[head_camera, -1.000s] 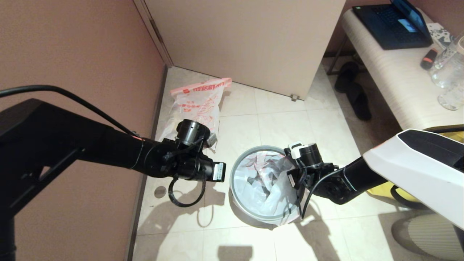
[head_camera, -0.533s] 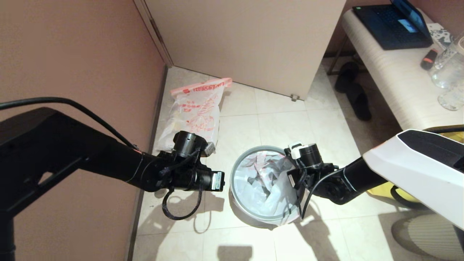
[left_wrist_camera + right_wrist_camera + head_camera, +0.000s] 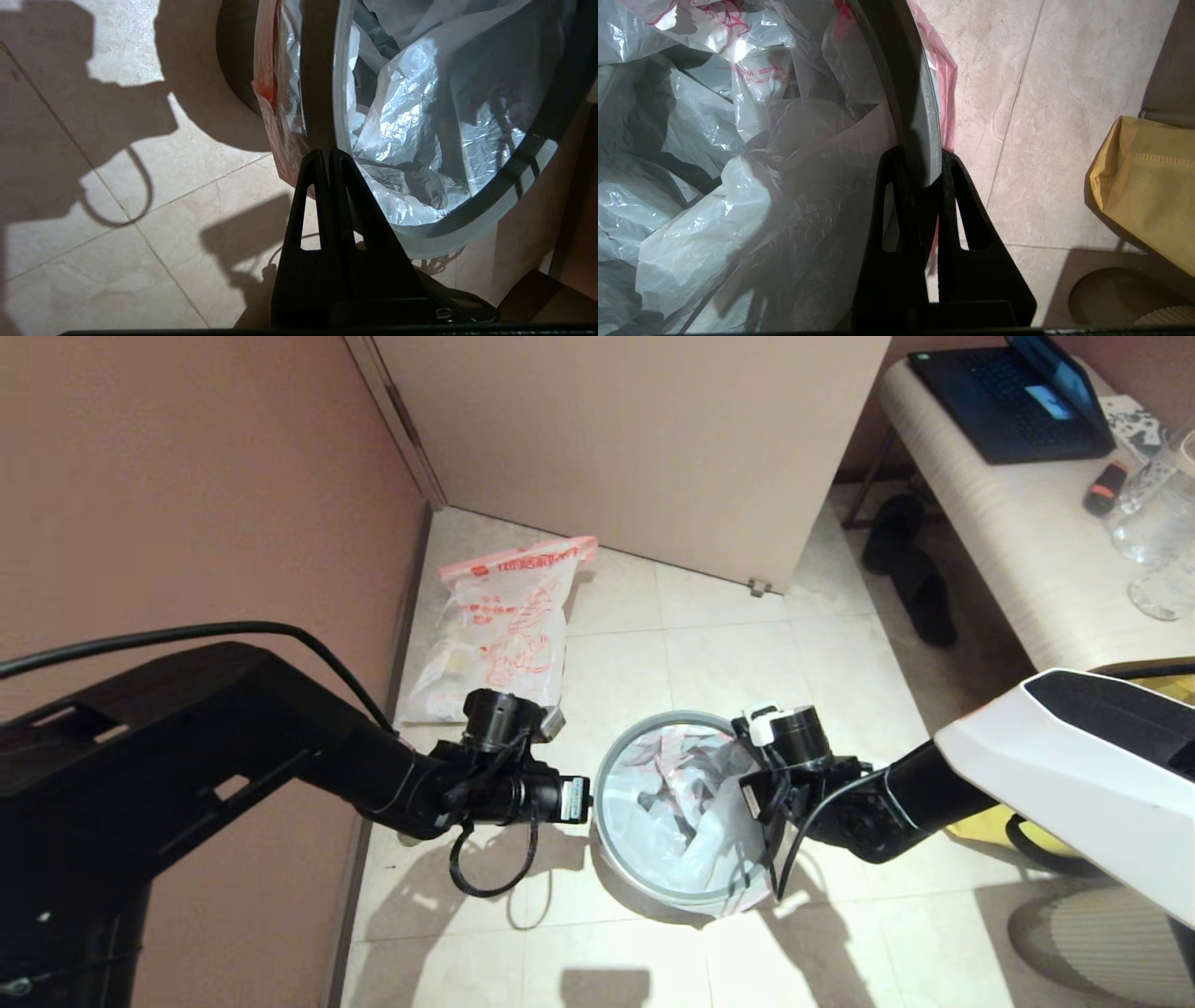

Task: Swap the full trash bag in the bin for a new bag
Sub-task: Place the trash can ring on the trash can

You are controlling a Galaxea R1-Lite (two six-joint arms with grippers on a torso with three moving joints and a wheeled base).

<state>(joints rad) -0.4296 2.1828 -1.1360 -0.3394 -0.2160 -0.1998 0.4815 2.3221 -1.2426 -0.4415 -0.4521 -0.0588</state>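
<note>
The bin stands on the tiled floor, its grey ring [image 3: 605, 767] seated over the new bag [image 3: 677, 803], which lines it in crinkly clear folds. The bag's pink band [image 3: 947, 88] hangs outside the ring [image 3: 920, 116]. My right gripper [image 3: 920, 158] is shut on the ring at the bin's right side [image 3: 758, 800]. My left gripper [image 3: 328, 156] is shut with nothing in it, its tips just at the ring [image 3: 467, 233] on the bin's left side [image 3: 581, 800]. The full trash bag [image 3: 499, 625], with red print, lies on the floor by the left wall.
A brown wall runs along the left and a beige door panel [image 3: 635, 448] stands behind. A bench [image 3: 1008, 523] at the right carries a laptop and glassware. Dark slippers [image 3: 910, 569] lie beside it. A yellow bag [image 3: 1143, 186] sits close to the bin's right.
My left arm has swung down and to the right, bringing its shut gripper up to the bin's left rim. The right gripper has kept its hold on the ring.
</note>
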